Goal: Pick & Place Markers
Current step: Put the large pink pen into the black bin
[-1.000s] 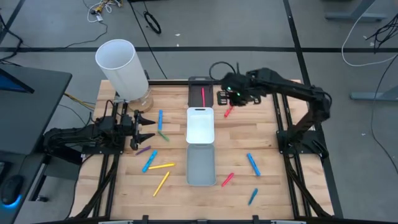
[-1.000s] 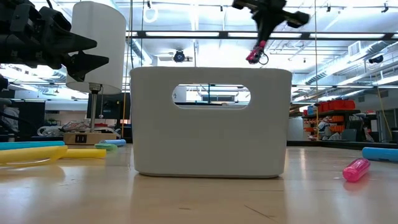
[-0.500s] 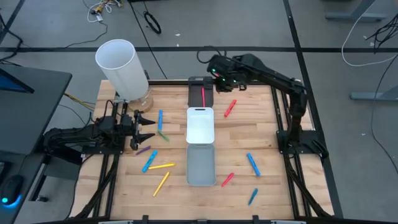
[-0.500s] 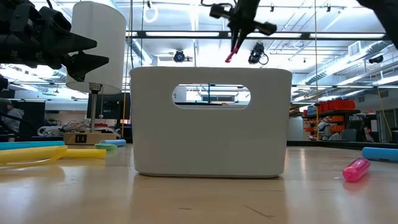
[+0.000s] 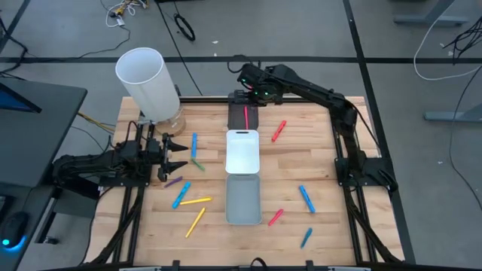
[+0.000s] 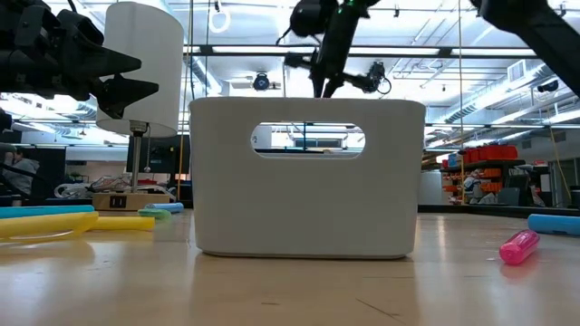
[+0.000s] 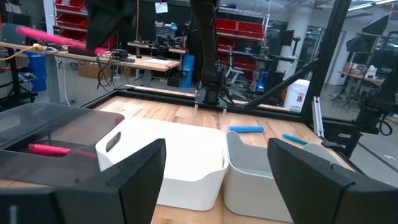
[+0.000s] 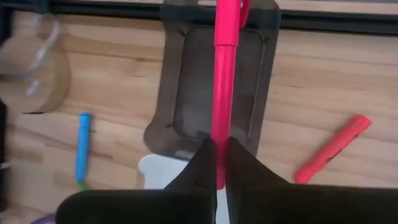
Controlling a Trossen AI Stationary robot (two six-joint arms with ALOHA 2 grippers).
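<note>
My right gripper [image 5: 251, 92] has swung from beside the tray row to over the dark rectangular tray [image 5: 243, 114] at the far end, its fingers pinched tight on a slim pink-red marker [image 8: 222, 93] held above that tray. Another pink marker [image 5: 245, 115] already lies inside it. The red marker [image 5: 279, 131] on the wooden table [image 5: 301, 162] stays just right of the white tray [image 5: 242, 153]. My left gripper [image 5: 177, 154] has not moved, hanging wide open and empty near the tall white cylinder [image 5: 147, 83], beside blue marker [image 5: 193, 144].
</note>
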